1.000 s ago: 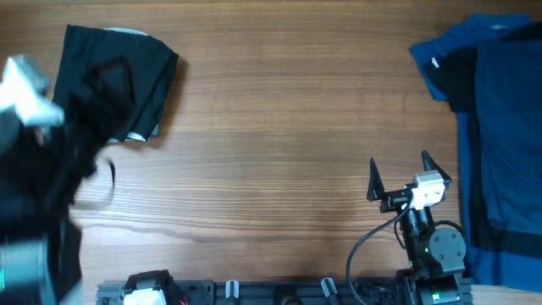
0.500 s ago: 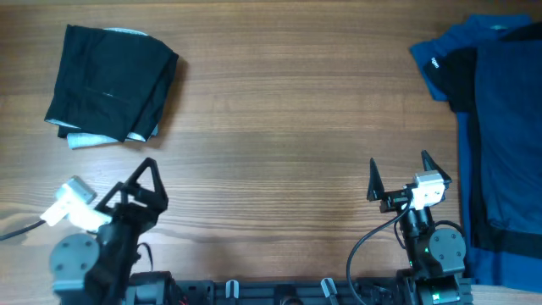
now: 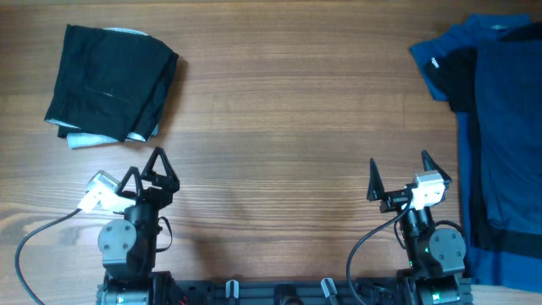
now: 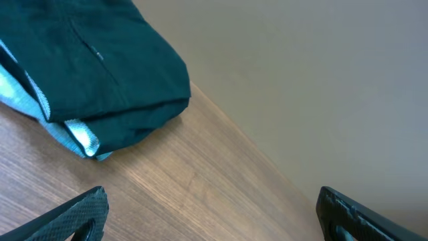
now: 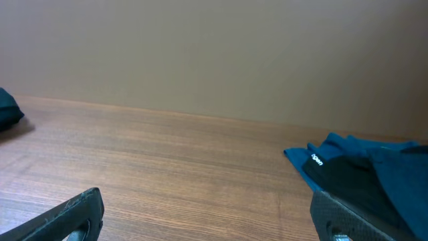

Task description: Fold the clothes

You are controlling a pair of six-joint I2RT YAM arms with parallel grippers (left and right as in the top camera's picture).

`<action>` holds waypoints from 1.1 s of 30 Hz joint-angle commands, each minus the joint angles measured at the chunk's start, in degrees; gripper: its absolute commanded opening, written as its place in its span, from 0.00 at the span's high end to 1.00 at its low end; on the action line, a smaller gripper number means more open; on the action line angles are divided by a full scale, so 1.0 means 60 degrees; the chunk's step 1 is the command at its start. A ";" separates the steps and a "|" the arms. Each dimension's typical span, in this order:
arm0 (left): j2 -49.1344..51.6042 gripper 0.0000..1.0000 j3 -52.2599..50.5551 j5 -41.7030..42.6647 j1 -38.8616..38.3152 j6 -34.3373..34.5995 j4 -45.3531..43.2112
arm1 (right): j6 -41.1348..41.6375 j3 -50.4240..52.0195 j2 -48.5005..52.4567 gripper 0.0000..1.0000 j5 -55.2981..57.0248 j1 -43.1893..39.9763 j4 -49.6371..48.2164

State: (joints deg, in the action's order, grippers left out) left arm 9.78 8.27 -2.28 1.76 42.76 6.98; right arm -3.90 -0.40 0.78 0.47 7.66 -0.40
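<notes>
The folded black clothes (image 3: 110,80) lie at the table's far left, a strip of whitish lining (image 3: 85,140) showing along the near edge. My left gripper (image 3: 146,167) hovers near the front edge, below and apart from them, open and empty. The left wrist view has the same black bundle (image 4: 87,67) at upper left, with bare wood between my spread fingers (image 4: 73,217). My right gripper (image 3: 399,161) stands open and empty at the front right. More clothes, dark blue and black (image 3: 500,127), are heaped along the right edge.
Bare wooden tabletop (image 3: 288,127) stretches between the black bundle and the blue heap. In the right wrist view the blue heap (image 5: 361,167) sits just past my right finger (image 5: 361,217). Both arm bases and cables (image 3: 51,233) sit at the front edge.
My left arm has drawn back from over the black bundle to the front edge, leaving the bundle uncovered on the table. The right arm has not moved.
</notes>
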 commanded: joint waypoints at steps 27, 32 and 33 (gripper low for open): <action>-0.1610 0.00 -0.1147 -0.0346 -0.0280 -0.5257 -0.0175 | 0.0160 0.0018 -0.0084 0.00 0.0138 -0.0040 -0.0029; -0.1610 0.00 -0.1147 -0.0350 -0.0401 -0.7537 -0.0171 | 0.0157 0.0018 -0.0084 0.00 0.0138 -0.0040 -0.0029; -0.1610 0.00 -0.1147 -0.0350 -0.0401 -0.7759 -0.0171 | 0.0157 0.0018 -0.0084 0.00 0.0138 -0.0040 -0.0033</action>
State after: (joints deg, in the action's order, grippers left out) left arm 0.78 1.98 -4.25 -0.34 8.51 6.17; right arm -3.90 -0.40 0.78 0.47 7.66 -0.40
